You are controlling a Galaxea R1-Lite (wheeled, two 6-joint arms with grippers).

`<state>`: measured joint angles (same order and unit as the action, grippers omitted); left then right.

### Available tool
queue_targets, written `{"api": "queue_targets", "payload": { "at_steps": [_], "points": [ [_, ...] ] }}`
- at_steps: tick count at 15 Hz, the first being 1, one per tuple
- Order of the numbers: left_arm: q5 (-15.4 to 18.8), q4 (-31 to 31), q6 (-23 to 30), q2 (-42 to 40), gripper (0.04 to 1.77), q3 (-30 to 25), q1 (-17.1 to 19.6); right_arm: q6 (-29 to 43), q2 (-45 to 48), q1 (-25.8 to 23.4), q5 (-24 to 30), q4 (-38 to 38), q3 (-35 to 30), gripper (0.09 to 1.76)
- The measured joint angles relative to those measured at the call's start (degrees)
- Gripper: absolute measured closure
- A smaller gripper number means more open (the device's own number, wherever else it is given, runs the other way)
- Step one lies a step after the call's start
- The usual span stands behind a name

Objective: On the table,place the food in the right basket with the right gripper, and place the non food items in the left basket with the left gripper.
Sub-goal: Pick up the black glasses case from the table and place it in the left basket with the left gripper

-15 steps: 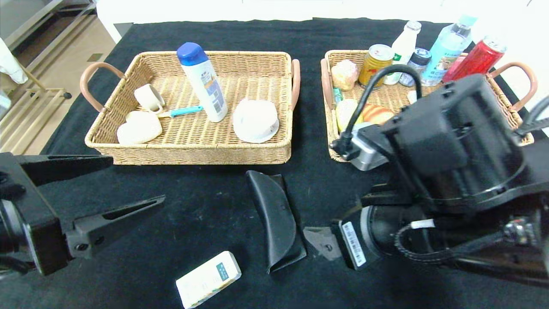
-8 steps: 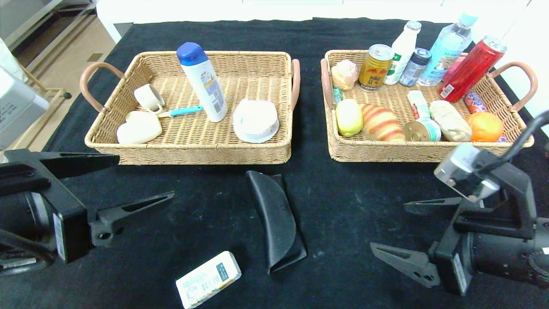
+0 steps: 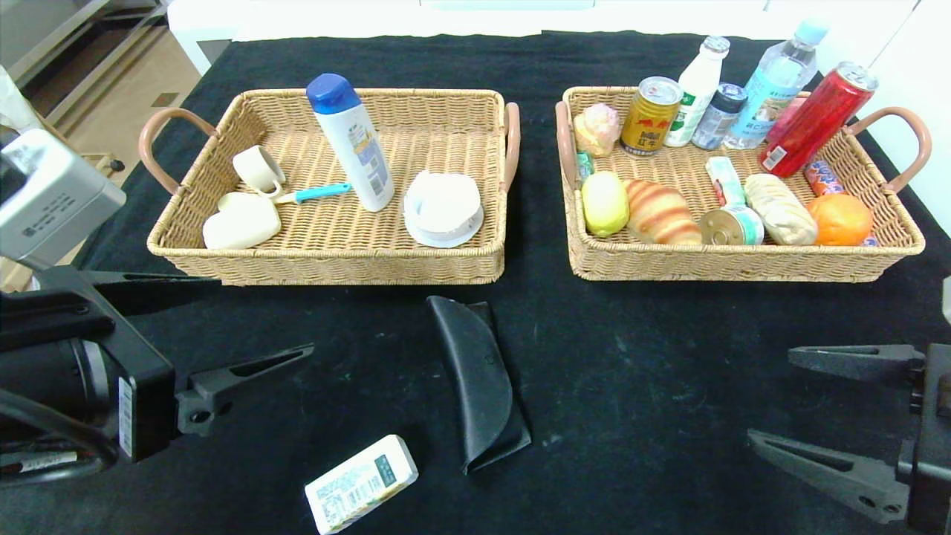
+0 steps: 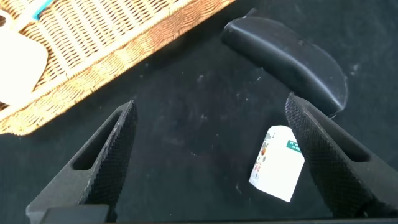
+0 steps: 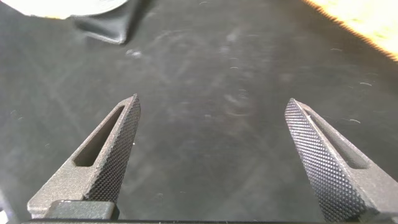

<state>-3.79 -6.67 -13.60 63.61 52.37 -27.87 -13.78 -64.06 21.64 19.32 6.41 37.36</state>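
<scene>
Lying on the black table (image 3: 639, 357) between both wide-open, empty grippers are the glasses case (image 3: 475, 379) and white carton (image 3: 362, 483). Croissant (image 3: 661, 214) and lemon (image 3: 605, 202) sit in the right basket (image 3: 743, 264); the shampoo bottle (image 3: 351, 145) stands in the left basket (image 3: 334, 264). Left gripper (image 3: 245, 316) hovers beside the carton, right gripper (image 3: 817, 405) at the near right edge.

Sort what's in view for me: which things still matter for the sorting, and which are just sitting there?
Matters:
- glasses case, on the table, non-food
- white carton, on the table, food
- left basket, right basket
- left gripper, right gripper, both open and empty

Just sitting there:
- shampoo bottle, cup
- lemon, croissant, orange, red can
</scene>
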Motion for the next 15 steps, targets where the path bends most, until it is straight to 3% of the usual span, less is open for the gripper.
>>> {"api": "queue_targets", "payload": {
  "at_steps": [7, 9, 12, 15],
  "points": [
    [-1.00, -2.54, 1.23, 2.10, 0.09, 2.10, 1.49, 0.39, 2.95, -3.23, 3.41, 4.28, -2.00, 0.15],
    [-2.85, -3.83, 3.66, 2.79, 0.09, 2.76, 1.38, 0.35, 3.64, -3.04, 3.99, 4.25, -2.12, 0.15],
    [-3.43, -11.93, 6.19, 4.22, 0.09, 4.82, -0.79, 0.17, 3.71, -2.73, 4.02, 4.24, -2.36, 0.15],
    [-3.62, -14.69, 6.01, 6.42, 0.09, 5.71, -4.38, 0.09, 3.60, -2.66, 3.91, 4.22, -2.52, 0.15]
  ]
}}
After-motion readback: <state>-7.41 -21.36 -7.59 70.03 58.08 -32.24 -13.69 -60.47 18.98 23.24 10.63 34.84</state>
